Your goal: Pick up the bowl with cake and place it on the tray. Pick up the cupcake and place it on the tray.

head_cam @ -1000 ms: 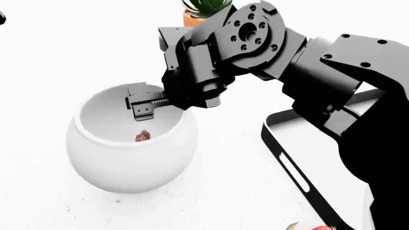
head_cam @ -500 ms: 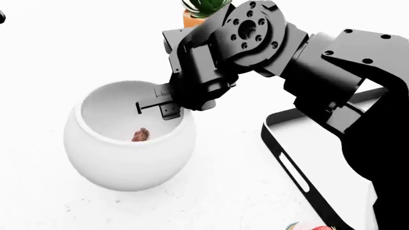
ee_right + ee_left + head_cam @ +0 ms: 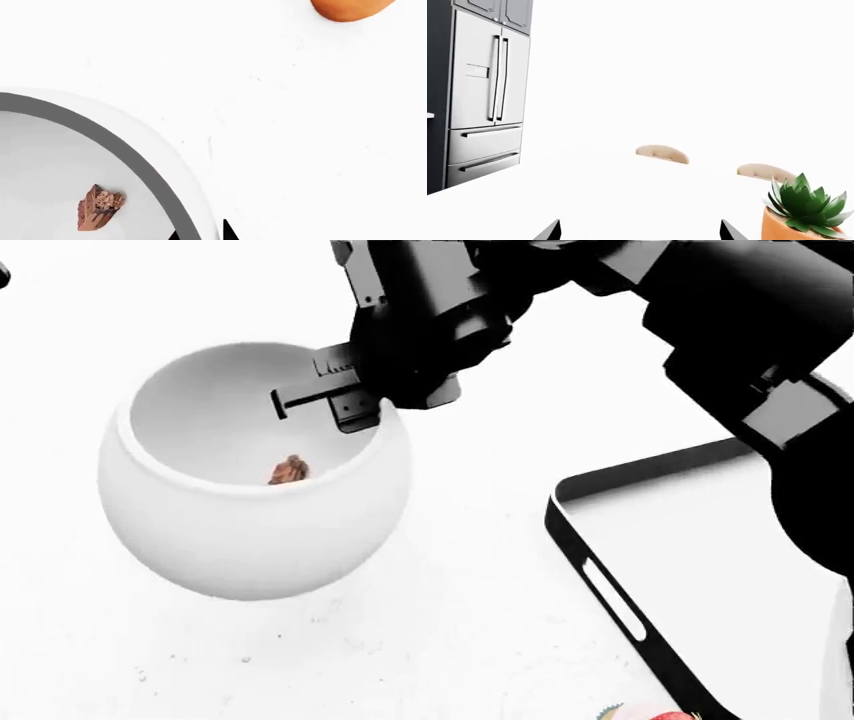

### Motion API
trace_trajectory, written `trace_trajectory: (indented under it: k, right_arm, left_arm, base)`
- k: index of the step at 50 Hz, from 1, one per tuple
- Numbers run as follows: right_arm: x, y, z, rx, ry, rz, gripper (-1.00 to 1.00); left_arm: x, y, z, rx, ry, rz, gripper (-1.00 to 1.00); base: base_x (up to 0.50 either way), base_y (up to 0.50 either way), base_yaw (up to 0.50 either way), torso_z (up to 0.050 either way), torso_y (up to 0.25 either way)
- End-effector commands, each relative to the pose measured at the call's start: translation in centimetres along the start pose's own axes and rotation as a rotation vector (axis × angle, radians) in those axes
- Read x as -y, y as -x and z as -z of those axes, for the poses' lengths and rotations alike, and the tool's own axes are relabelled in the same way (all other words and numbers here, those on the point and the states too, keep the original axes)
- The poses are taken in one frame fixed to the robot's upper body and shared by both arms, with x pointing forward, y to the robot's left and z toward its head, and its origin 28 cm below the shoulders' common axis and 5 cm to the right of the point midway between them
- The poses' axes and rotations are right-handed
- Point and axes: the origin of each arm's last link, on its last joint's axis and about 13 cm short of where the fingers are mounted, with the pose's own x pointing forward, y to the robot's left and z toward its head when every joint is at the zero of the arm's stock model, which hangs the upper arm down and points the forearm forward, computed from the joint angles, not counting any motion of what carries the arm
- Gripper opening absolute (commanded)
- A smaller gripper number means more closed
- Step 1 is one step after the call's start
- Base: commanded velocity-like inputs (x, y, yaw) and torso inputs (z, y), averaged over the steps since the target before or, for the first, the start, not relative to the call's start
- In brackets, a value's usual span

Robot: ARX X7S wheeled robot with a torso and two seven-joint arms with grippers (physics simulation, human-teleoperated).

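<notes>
The bowl with cake (image 3: 247,510) is a big white globe held above the table, with the brown cake piece (image 3: 286,471) inside. My right gripper (image 3: 350,405) is shut on its right rim, one finger inside and one outside. The right wrist view shows the thick rim (image 3: 113,140), the cake (image 3: 99,207) and the gripper (image 3: 200,234) astride the wall. The black tray (image 3: 587,570) lies to the right on the table. Only the top of the cupcake (image 3: 647,712) shows at the frame's lower edge, next to the tray. My left gripper (image 3: 639,232) is open and empty.
The orange plant pot (image 3: 800,220) stands on the white table near my left gripper and shows in the right wrist view (image 3: 347,7) beyond the bowl. A fridge (image 3: 484,95) and chair backs (image 3: 660,153) lie beyond the table.
My right gripper has risen with the bowl, which has left the table and looks larger and higher in the head view. The arm now hides the plant pot there.
</notes>
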Motion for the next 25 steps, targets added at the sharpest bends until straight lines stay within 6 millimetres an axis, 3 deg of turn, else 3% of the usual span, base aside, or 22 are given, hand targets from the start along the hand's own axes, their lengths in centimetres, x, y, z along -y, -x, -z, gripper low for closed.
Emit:
trace_trajectory:
  k: [1,14,25]
  right_arm:
    - [1.2,4.1,-2.0,0.071,-0.007,0.047,-1.0]
    - [4.7,10.3,-3.2,0.148,-0.087,0.135,-1.0]
    - [9.0,14.7,-1.8,0.177,-0.197,0.272,-1.0]
  left_arm:
    - [0.0,0.0,0.0,0.0,-0.001,0.0,1.0]
    - [0.2,0.1,0.1,-0.001,-0.007,0.004,1.0]
    - [0.4,0.2,0.4,-0.004,-0.018,0.012,1.0]
  base:
    - [0.0,0.0,0.0,0.0,0.0]
    - [0.0,0.0,0.0,0.0,0.0]
    - [0.0,0.0,0.0,0.0,0.0]
